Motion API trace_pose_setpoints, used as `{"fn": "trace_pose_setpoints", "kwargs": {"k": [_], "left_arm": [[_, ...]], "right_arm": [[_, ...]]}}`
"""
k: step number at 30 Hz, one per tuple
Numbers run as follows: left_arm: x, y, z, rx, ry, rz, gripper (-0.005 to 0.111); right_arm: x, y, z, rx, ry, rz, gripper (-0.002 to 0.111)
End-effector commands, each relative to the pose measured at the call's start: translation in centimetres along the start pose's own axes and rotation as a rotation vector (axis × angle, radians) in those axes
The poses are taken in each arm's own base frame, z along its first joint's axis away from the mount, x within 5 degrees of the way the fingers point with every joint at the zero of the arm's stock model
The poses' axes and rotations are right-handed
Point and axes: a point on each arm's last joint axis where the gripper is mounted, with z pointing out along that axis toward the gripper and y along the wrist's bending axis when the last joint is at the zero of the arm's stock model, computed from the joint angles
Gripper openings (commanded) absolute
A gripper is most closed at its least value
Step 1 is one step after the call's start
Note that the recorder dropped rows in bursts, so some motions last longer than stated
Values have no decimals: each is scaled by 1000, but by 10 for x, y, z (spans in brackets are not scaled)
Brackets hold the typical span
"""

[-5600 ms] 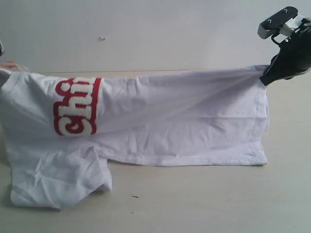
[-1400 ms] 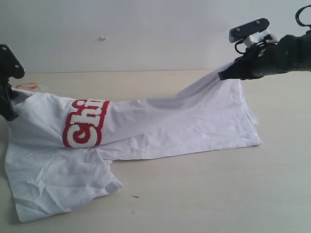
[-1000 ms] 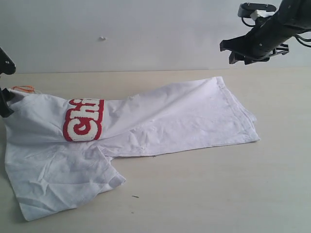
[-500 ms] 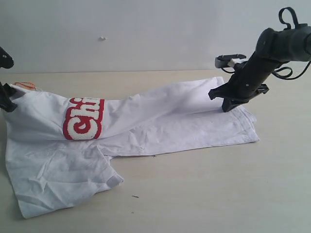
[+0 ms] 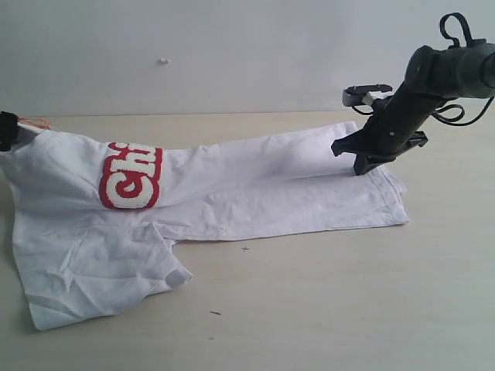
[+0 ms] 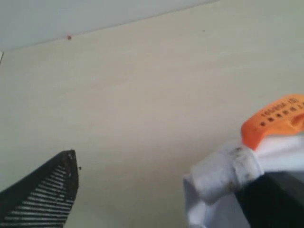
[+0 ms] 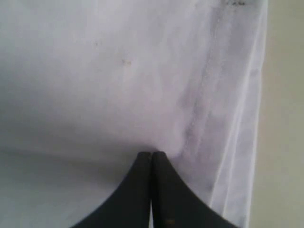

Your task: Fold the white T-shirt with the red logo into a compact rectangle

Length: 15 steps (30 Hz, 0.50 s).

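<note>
Exterior view shows me the biggest change on the left. My left claw (image 5: 6, 130), which held the neck end raised half a second ago, now stands wide open at the edge of the frame. The white T-shirt (image 5: 255, 189) is still raised off the table (image 5: 325, 309) on that side. The left wrist view confirms it: the jaws are far apart with bare table between them. The ribbed collar (image 6: 223, 171) and its orange tag (image 6: 280, 116) are lying against one finger rather than clamped.

On the right, the right claw (image 5: 362, 168) let the hem go about a second ago. It has since come down and closed, its tips pressing onto the cloth close to the hem. I cannot tell whether a pinch of fabric sits between them.

The shirt now forms a long band with its left end still raised, doubled lengthwise, with one sleeve spread out at the near left. The red logo (image 5: 130, 176) is half wrapped over the fold, so only its first letters show. I judge the lengthwise fold nearly laid down, with the crosswise folds still to do.

The right arm reaches in from the right, forearm angled steeply down and fingers pointing at the table.
</note>
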Motion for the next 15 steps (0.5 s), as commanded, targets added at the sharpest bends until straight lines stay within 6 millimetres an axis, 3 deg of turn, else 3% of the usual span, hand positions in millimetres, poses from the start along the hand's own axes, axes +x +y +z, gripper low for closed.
{"fn": "trace_pose_setpoints", "kwargs": {"k": [1, 11, 15], "left_arm": [[2, 3, 0, -6, 50, -78, 84], [2, -1, -2, 7, 66, -119, 83], [-7, 1, -7, 4, 41, -137, 83]], "right_arm": [[14, -5, 20, 16, 96, -24, 0], [14, -5, 20, 18, 96, -26, 0], [14, -5, 20, 18, 96, -26, 0]]}}
